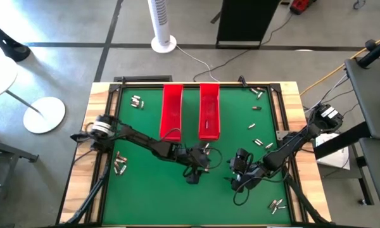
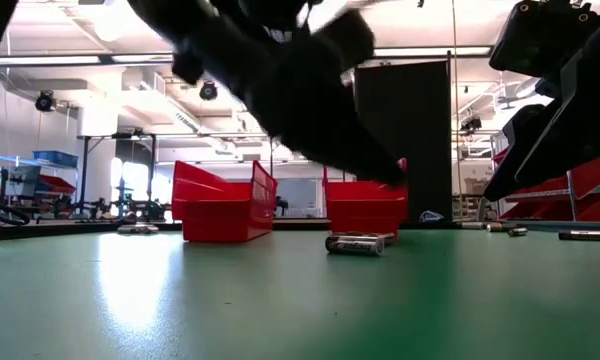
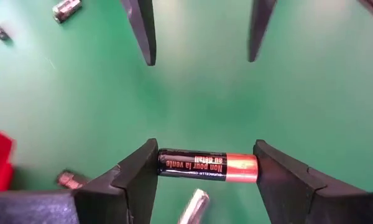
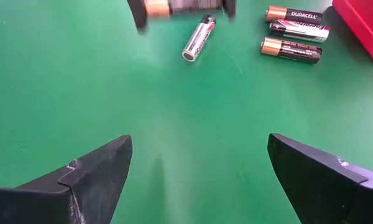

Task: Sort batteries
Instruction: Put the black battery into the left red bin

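Green table (image 1: pixel 145 196); left gripper (image 3: pixel 206 167) pinching battery (image 3: pixel 206 167)

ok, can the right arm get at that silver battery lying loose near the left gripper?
Probably yes. The right gripper is open and faces the silver battery across bare green mat. One snag: the left gripper, shut on a black-and-copper battery, sits right beside it.

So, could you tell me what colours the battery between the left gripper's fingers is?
Black and copper, clearest in the left wrist view: battery.
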### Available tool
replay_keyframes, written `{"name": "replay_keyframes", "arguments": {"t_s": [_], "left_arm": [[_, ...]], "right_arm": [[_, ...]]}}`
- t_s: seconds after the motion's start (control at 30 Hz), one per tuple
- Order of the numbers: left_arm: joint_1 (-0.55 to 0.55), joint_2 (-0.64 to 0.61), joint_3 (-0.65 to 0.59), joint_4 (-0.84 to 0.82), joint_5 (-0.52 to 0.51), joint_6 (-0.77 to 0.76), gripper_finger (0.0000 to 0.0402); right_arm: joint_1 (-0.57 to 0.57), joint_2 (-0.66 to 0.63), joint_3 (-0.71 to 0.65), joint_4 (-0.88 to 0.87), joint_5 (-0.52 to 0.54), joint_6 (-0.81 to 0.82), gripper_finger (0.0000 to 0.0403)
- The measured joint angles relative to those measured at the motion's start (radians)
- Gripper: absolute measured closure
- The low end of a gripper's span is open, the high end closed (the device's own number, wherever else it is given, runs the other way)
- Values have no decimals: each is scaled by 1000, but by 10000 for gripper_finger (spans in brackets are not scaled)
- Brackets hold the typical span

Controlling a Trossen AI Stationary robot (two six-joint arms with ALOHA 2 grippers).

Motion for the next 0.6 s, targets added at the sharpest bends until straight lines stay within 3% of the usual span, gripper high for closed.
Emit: {"name": "replay_keyframes", "arguments": {"t_s": [0.3,0.6], "left_arm": [[33,-233,-3,-212,7,4,186],[164,-399,-16,-483,-29,3,189]], "right_arm": [[0,0,-5,6,25,-10,35],[36,0,-31,54,27,12,35]]}}
